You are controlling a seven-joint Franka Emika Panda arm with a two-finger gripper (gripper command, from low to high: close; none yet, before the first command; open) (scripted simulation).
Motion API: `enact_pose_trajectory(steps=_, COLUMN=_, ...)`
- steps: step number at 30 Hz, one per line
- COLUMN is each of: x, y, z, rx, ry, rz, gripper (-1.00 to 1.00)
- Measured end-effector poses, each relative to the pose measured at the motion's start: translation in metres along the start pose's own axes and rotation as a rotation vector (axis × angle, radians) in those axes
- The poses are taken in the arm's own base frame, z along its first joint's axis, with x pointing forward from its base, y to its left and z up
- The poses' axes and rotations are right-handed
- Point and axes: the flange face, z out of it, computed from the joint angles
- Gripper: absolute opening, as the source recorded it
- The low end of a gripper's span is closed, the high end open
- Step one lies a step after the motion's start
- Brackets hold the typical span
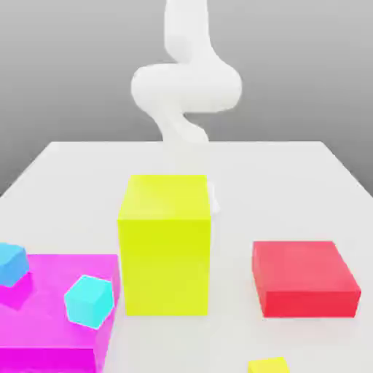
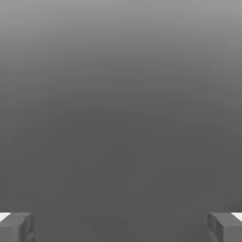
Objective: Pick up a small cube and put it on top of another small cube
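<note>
A small cube (image 1: 268,366), bright yellow, lies on the white table at the front edge of the exterior view, cut off by the frame, just in front of the red block. Two small cyan cubes rest on the magenta block: one (image 1: 90,299) tilted near its right side, the other (image 1: 12,264) at the exterior view's left edge. My white arm (image 1: 186,87) rises behind the tall yellow block (image 1: 165,244) and out of the top of the exterior view, with the hand out of frame. In the hand view my gripper (image 2: 121,227) is open, its fingertips (image 2: 16,227) far apart with nothing between them.
The tall yellow block stands mid-table. A low red block (image 1: 304,277) lies to its right in the exterior view, a wide low magenta block (image 1: 51,328) to its left at the front. Bare white table (image 1: 291,189) stretches behind them.
</note>
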Motion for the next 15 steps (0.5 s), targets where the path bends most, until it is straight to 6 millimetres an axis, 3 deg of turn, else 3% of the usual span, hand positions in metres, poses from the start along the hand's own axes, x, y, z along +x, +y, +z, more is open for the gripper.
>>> enact_pose_trajectory(steps=7, x=-0.019, y=-0.016, z=0.123, rx=-0.125, ry=-0.123, rz=-0.034, gripper=0.0)
enact_pose_trajectory(steps=15, x=-0.068, y=-0.01, z=0.256, rx=-0.256, ry=-0.267, rz=-0.075, gripper=0.0)
